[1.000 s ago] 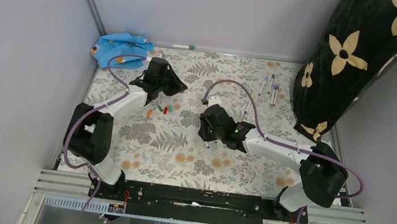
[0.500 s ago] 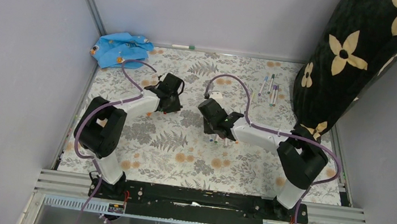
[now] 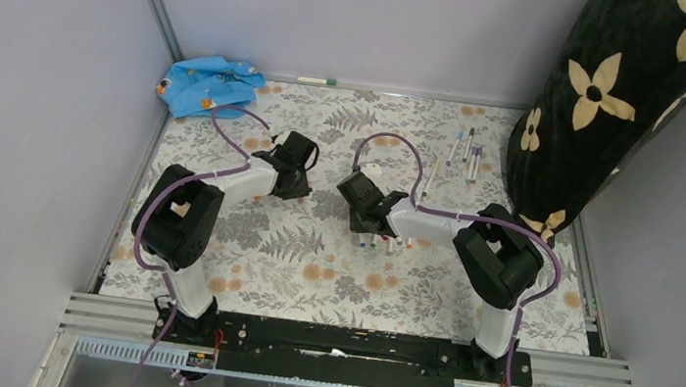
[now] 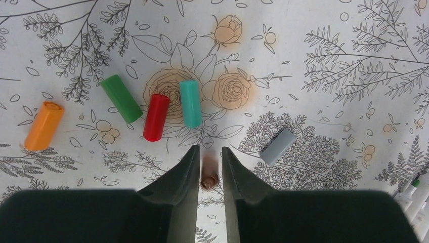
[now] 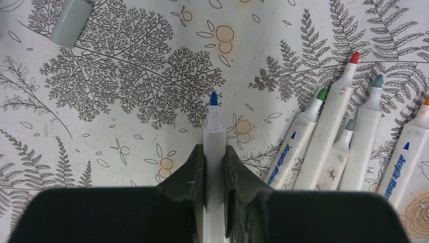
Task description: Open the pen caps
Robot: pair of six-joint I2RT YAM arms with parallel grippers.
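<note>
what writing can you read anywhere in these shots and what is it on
"Acrylic Marker": blue lettering along the orange-tipped pen, below a small blue triangle.
"Acrylic Marker": same lettering and triangle on the green-tipped pen, last letters hard to make out.
blue-tipped pen: no writing shows.
caps: no writing shows.
blue cloth: print too small to read.

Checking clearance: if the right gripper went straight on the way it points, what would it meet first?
Way looks free in the wrist view: ahead of the right gripper and its blue-tipped pen, only floral cloth to the frame edge. Grey cap lies off left, uncapped pens off right.
</note>
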